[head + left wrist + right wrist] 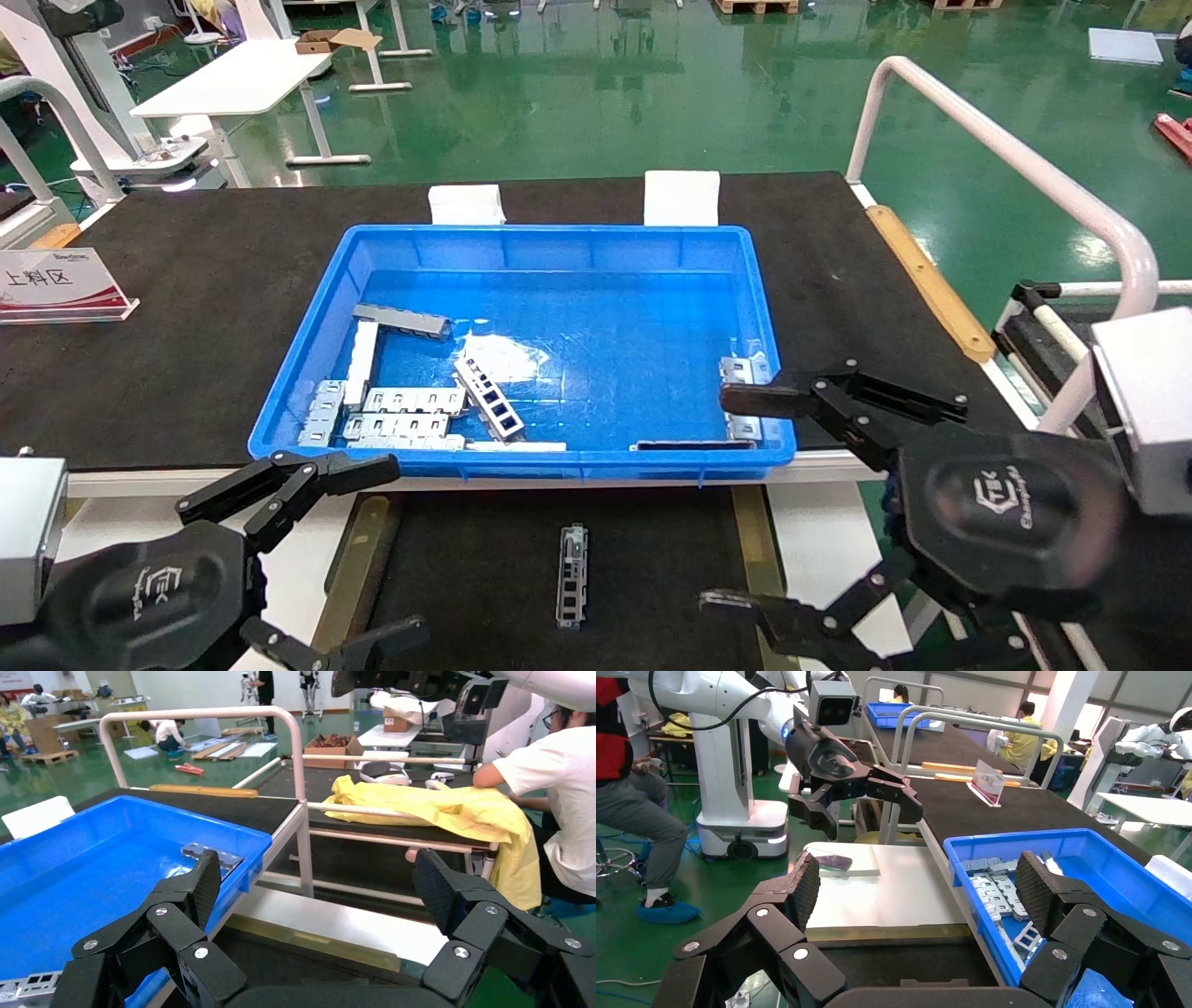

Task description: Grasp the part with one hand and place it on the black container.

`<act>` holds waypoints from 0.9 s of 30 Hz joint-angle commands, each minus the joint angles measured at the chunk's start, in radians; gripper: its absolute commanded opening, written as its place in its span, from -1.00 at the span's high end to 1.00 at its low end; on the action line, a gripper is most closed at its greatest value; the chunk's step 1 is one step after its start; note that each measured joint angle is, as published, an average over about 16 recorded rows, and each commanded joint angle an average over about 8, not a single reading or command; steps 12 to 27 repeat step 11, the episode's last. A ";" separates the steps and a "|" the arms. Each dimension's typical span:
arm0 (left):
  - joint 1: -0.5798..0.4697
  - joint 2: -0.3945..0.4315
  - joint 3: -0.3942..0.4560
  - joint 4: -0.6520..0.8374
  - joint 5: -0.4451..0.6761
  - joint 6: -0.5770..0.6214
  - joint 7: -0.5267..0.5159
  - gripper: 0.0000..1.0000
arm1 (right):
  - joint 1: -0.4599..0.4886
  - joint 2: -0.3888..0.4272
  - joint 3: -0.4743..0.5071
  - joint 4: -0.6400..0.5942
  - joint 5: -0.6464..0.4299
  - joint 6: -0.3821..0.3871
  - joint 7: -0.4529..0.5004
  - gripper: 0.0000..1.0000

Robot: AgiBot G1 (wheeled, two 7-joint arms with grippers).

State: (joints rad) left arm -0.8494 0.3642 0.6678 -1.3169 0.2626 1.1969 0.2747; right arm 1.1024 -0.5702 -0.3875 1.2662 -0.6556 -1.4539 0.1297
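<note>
Fingers of both arms stand spread wide and hold nothing: the left gripper (pixel 321 554) hangs low at the near left corner, the right gripper (pixel 736 499) at the near right, its upper finger reaching over the near right corner of the blue bin (pixel 307 345). Between the two grippers, on the black container (pixel 466 578) with its olive strips along the sides, one part (pixel 571 576) already lies lengthwise, apart from both grippers.

Beyond it, the bin sits on the dark counter (pixel 158 354) and holds the remaining strips. A similar trough-shaped piece (pixel 401 321) lies toward the far left of the bin floor; pale perforated strips (pixel 400 415) cluster at the near left, with a ladder-like strip (pixel 489 398) tilted just beside them.

The trough piece looks like thin, stiff sheet metal, probably light and smooth enough to slip. A grip across its narrow width, on the raised side walls near mid-length, seems the safest hold. Its left end touches a pale strip of the cluster, so that strip could be dragged along.
</note>
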 commanded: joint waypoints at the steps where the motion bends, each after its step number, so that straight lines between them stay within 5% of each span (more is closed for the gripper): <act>1: 0.001 -0.002 -0.001 -0.004 -0.001 0.003 0.002 -1.00 | 0.000 0.000 0.000 0.000 0.000 0.000 0.000 -1.00; 27: 0.001 -0.004 -0.003 -0.004 -0.009 0.015 0.002 -1.00 | 0.000 0.000 0.000 0.000 0.000 0.000 0.000 -1.00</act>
